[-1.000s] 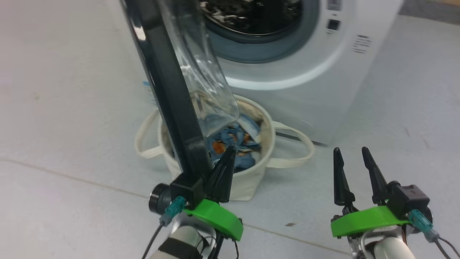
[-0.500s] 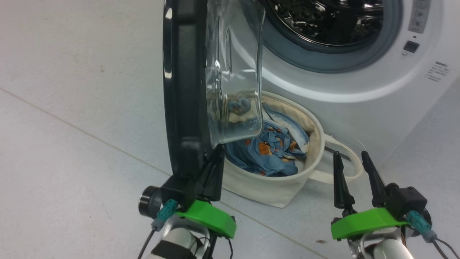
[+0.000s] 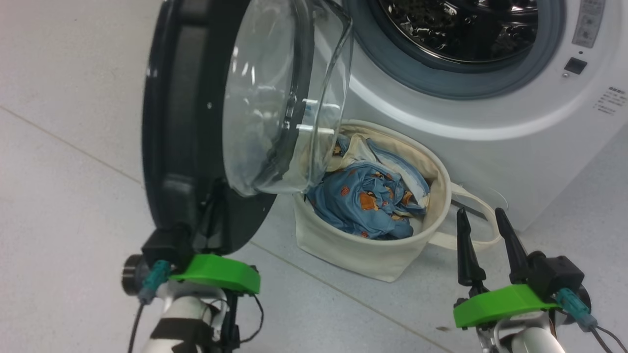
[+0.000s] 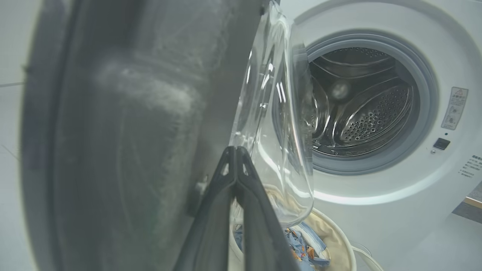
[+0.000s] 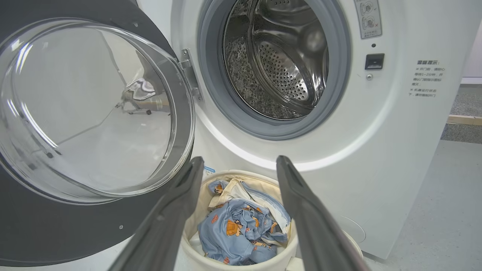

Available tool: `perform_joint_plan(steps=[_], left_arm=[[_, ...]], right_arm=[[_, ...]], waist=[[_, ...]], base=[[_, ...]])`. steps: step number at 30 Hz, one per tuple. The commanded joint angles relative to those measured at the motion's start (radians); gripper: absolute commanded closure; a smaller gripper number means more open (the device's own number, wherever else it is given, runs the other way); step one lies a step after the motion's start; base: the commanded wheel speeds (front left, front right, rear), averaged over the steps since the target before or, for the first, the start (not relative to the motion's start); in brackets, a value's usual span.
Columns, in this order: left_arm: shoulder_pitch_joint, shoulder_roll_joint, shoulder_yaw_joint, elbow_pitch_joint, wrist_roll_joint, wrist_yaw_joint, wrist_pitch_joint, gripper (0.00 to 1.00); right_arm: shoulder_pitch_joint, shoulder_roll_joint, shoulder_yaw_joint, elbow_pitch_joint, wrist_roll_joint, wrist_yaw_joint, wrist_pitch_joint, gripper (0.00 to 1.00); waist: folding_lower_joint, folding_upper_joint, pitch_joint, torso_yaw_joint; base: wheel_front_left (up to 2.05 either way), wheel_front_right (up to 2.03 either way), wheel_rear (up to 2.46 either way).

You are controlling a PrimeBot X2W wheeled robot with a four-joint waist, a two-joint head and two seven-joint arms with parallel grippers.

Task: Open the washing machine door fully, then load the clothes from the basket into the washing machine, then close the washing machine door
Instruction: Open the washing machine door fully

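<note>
**Washing machine door** [image 3: 167, 122]: swung well out, not yet fully back. Its glass dome overhangs the left rim of the basket [image 3: 373, 255].
**Left gripper** [image 4: 236, 150]: fingers pressed together, low at the door's inner rim, seemingly touching it.
**Right gripper** [image 3: 480, 213]: fingers spread, empty, beside the basket.
**Clothes** [image 3: 363, 201]: in the basket.
**Handling:** push along the hinge arc, on the black rim and off the glass.

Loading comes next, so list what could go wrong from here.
1. The shut left gripper only presses the black-rimmed round washing machine door with no grip; it may slip and the door swing back.
2. The door's clear glass dome overhangs the cream canvas basket; the open right gripper could strike it reaching for the blue printed clothes.
</note>
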Motion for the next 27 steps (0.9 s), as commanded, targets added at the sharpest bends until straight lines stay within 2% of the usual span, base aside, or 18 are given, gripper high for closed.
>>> perform_joint_plan(steps=[1, 8, 15, 27], left_arm=[[-0.030, 0.015, 0.072, -0.020, 0.011, -0.002, -0.005, 1.00], [-0.080, 0.015, 0.234, -0.006, 0.030, -0.025, -0.005, 1.00], [-0.166, 0.015, 0.361, 0.007, 0.027, -0.055, -0.005, 1.00], [-0.322, 0.015, 0.465, 0.052, -0.002, -0.062, -0.005, 1.00]], right_arm=[[-0.013, -0.008, 0.021, -0.028, -0.011, 0.008, -0.012, 0.00], [-0.028, -0.048, 0.031, -0.036, -0.018, 0.008, -0.012, 0.00], [-0.054, -0.122, 0.044, -0.055, -0.024, 0.008, -0.012, 0.00], [-0.119, -0.232, 0.039, -0.095, -0.018, 0.008, -0.012, 0.00]], waist=[[0.0000, 0.0000, 0.010, 0.000], [0.0000, 0.0000, 0.070, 0.010], [0.0000, 0.0000, 0.175, 0.031], [0.0000, 0.0000, 0.351, 0.054]], base=[[0.00, 0.00, 0.00], [0.00, 0.00, 0.00], [0.00, 0.00, 0.00], [0.00, 0.00, 0.00]])
